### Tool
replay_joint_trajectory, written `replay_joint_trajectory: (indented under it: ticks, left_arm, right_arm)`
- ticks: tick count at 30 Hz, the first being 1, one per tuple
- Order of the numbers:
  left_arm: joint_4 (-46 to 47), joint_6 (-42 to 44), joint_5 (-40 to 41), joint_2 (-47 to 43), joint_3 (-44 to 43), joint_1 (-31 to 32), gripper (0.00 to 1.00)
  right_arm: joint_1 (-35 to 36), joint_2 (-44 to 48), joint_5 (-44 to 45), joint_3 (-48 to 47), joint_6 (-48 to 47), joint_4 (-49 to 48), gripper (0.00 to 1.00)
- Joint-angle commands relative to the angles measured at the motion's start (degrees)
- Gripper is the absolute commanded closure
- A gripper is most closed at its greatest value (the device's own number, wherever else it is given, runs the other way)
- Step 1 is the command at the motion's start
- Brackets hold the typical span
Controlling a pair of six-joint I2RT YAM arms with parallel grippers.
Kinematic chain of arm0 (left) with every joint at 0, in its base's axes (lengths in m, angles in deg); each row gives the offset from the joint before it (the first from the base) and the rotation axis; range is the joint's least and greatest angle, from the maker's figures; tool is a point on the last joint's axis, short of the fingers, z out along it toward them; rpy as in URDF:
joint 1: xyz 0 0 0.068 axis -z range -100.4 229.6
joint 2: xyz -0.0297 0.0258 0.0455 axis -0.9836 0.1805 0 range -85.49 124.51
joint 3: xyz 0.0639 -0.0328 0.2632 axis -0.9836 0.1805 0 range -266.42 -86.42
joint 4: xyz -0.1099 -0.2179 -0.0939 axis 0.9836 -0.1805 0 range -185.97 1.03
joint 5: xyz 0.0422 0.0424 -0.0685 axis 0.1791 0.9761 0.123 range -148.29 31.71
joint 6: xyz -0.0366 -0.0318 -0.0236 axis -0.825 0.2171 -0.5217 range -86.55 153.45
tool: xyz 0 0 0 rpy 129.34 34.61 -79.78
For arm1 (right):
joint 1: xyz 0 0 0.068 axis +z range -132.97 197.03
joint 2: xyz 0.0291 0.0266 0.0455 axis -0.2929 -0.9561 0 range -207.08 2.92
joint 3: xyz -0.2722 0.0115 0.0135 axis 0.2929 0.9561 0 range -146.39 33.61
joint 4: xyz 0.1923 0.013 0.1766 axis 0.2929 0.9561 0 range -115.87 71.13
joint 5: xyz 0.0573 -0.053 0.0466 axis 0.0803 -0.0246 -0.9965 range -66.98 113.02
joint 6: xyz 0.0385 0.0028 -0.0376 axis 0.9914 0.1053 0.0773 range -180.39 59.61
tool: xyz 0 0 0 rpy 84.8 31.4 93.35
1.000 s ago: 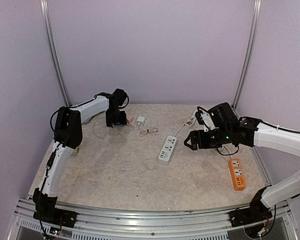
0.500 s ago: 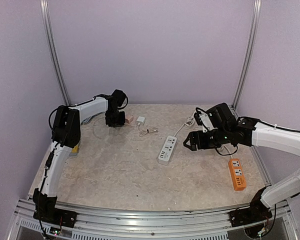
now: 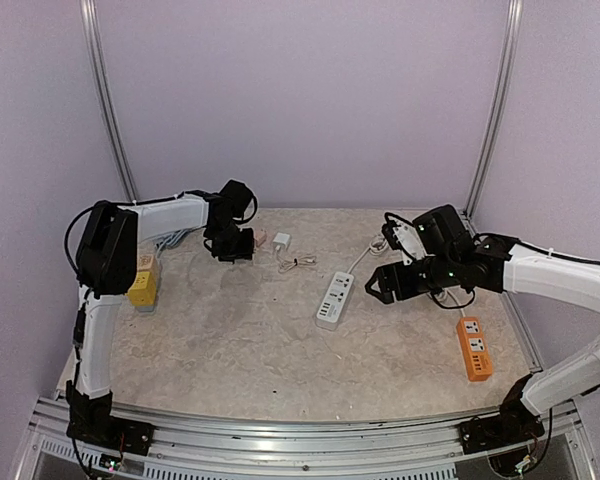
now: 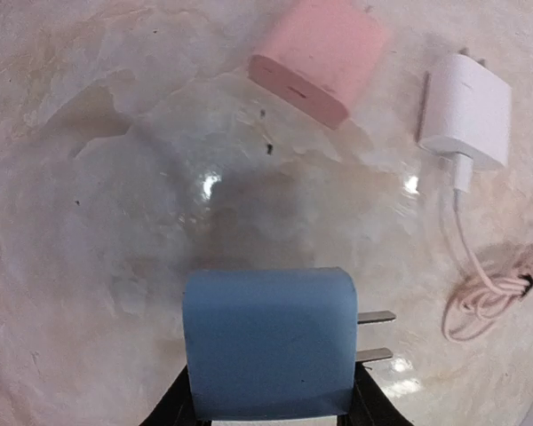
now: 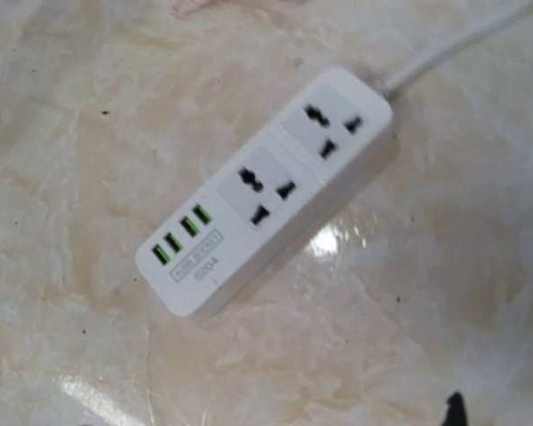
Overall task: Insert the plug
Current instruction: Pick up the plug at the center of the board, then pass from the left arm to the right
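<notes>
Plug [image 4: 268, 342], blue with prongs free, is clamped in the left gripper [image 3: 236, 244] well left of the strip [image 3: 335, 298], apparently ready for carrying over, while the right gripper [image 3: 380, 283] hovers open and empty beside the strip, probably to steady it.

Left arm [image 3: 98, 330], white links with black joints: rises steeply from its base at the near left corner, bends at a black elbow, and the forearm runs right towards the far side. Black left gripper [image 3: 236, 244] points down, lifted off the surface, fingers [image 4: 172, 410] clamped on the 2 sides of a blue rectangular plastic plug [image 4: 268, 342], its 2 prongs sticking out sideways.

Right arm [image 3: 565, 275], same build: forearm reaches left from the right edge. Black right gripper [image 3: 378, 284] tilts down and left, jaws apart, holding nothing.
</notes>
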State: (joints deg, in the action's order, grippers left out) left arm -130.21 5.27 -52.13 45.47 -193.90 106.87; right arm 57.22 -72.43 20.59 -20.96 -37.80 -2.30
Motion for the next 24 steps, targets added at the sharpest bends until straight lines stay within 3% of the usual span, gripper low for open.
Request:
replay_joint_trajectory:
  ticks: [1, 7, 12, 14, 24]
  left_arm:
    - [7.1, 0.5, -5.6, -11.3, 6.7, 3.2, 0.86]
    - [11.0, 2.2, -13.4, -21.4, 16.2, 7.7, 0.87]
    - [13.4, 4.3, -21.3, -27.1, 21.2, 12.1, 0.87]
    - [14.6, 5.6, -24.8, -29.7, 23.1, 13.9, 0.87]
    - [22.1, 8.7, -45.9, -40.2, 30.8, 21.3, 0.86]
  right_arm:
    - [0.2, 4.3, -0.8, 3.3, -9.1, -6.5, 0.2]
    - [0.4, 13.0, -5.5, 12.6, -23.6, -19.6, 0.18]
    - [0.7, 23.6, -16.6, 25.1, -42.1, -36.4, 0.14]
    - [0.7, 26.4, -17.4, 28.1, -45.1, -41.5, 0.05]
    - [1.3, 20.1, -26.5, 23.9, -51.8, -42.7, 0.07]
